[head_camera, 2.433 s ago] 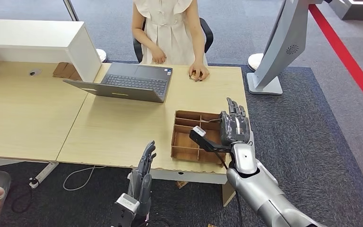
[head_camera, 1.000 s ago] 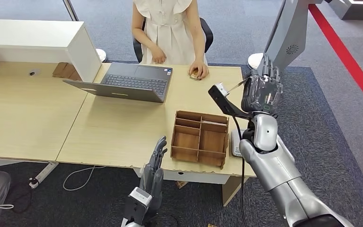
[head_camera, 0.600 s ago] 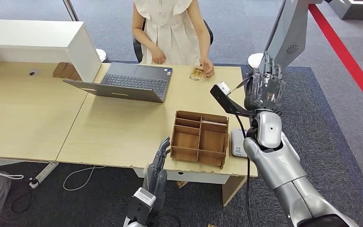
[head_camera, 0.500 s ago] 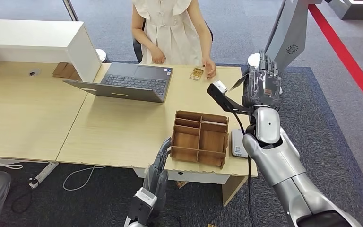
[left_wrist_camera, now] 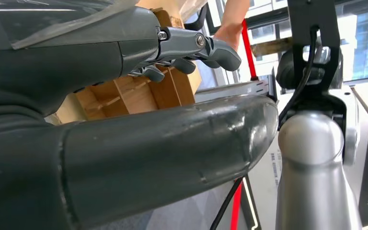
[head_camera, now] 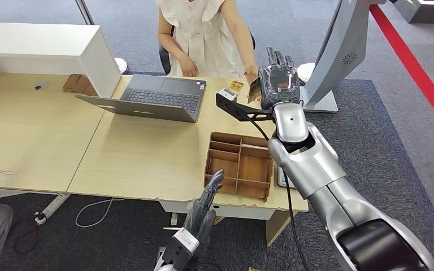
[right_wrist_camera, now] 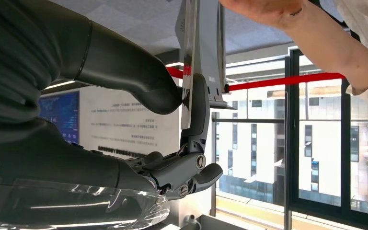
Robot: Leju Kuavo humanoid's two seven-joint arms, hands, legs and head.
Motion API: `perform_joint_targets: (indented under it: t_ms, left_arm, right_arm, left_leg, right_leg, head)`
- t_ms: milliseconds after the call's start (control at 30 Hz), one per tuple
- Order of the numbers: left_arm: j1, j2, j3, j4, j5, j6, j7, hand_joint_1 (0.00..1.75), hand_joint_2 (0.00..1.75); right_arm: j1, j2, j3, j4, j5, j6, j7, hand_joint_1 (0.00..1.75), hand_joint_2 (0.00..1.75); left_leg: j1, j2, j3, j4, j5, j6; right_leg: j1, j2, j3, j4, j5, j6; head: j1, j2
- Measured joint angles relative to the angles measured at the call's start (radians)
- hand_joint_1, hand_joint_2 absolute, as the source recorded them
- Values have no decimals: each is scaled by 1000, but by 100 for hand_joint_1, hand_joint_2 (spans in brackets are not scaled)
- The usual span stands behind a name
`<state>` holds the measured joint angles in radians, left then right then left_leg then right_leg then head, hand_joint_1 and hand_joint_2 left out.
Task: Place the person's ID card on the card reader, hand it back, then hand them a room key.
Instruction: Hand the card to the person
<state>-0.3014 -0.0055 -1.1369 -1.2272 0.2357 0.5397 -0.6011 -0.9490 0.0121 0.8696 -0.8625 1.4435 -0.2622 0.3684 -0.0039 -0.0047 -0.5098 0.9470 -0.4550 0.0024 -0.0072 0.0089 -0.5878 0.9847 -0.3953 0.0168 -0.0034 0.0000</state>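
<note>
**Handing a card across to the person — transfer not yet complete**

Item: card (right_wrist_camera: pixel 189 62). Thin, pale, seen edge-on in the right wrist view, pinched between the thick thumb and a darker finger of the right hand (head_camera: pixel 277 84). In the head view it sits at upper centre of the frame, plainly visible, sticking out to the left of the hand. Whether it is the ID card or the room key cannot be read from these pictures; a small yellowish card-like object (head_camera: pixel 235 86) already lies on the desk (head_camera: pixel 147 152) just left of the hand, which suggests, as a judgement, that this is the room key.

Step in hand: delivery. The person's hand (head_camera: pixel 252 74) is at the raised card, close to its far end; contact is uncertain.

Next move calls for: holding the card steady until the person has a firm grip on it, then parting thumb and finger and drawing the arm back over the desk without catching the wooden divided tray (head_camera: pixel 238 165).

Right arm: stretched forward and up from lower right of the frame, over the tray, hand upright with its back to the camera, fingers pointing up.

Left hand (head_camera: pixel 206 209): lower centre of the frame, below the desk's front edge, fingers straight and apart, holding nothing.

Other: open laptop (head_camera: pixel 158 99), centre left. Card reader (head_camera: pixel 281 176), right of the tray, largely hidden by the right arm.
</note>
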Motion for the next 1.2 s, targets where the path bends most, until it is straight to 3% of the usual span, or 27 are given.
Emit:
perform_joint_targets:
  t_ms: [300,900,967,1033,1100,1200]
  left_arm:
    - [-10,-5,-16,19,-3,-13,7,0,0]
    - [-34,-12,-53,50,30,42,44,0,0]
    - [-38,-13,-60,50,36,54,48,0,0]
    - [-43,-13,-68,50,44,68,56,0,0]
    - [-48,-13,-76,50,52,82,63,0,0]
    - [-53,-13,-87,49,58,97,67,0,0]
  right_arm:
    - [-32,48,21,91,-7,-5,17,175,175]
    - [-46,61,27,170,-6,-12,22,175,175]
    - [-49,65,27,175,-5,-12,20,143,175]
    - [-53,70,28,181,-4,-15,19,56,175]
    - [-55,74,30,186,-2,-18,19,0,175]
    - [-57,80,31,193,4,-30,21,0,175]
  left_leg:
    - [0,0,0,0,0,0]
    - [0,0,0,0,0,0]
    - [0,0,0,0,0,0]
    - [0,0,0,0,0,0]
    - [0,0,0,0,0,0]
    - [0,0,0,0,0,0]
  right_leg:
    - [0,0,0,0,0,0]
    - [0,0,0,0,0,0]
    - [0,0,0,0,0,0]
    - [0,0,0,0,0,0]
    - [0,0,0,0,0,0]
    - [0,0,0,0,0,0]
  head:
    - [0,0]
    - [0,0]
    - [0,0]
    - [0,0]
    - [0,0]
    - [0,0]
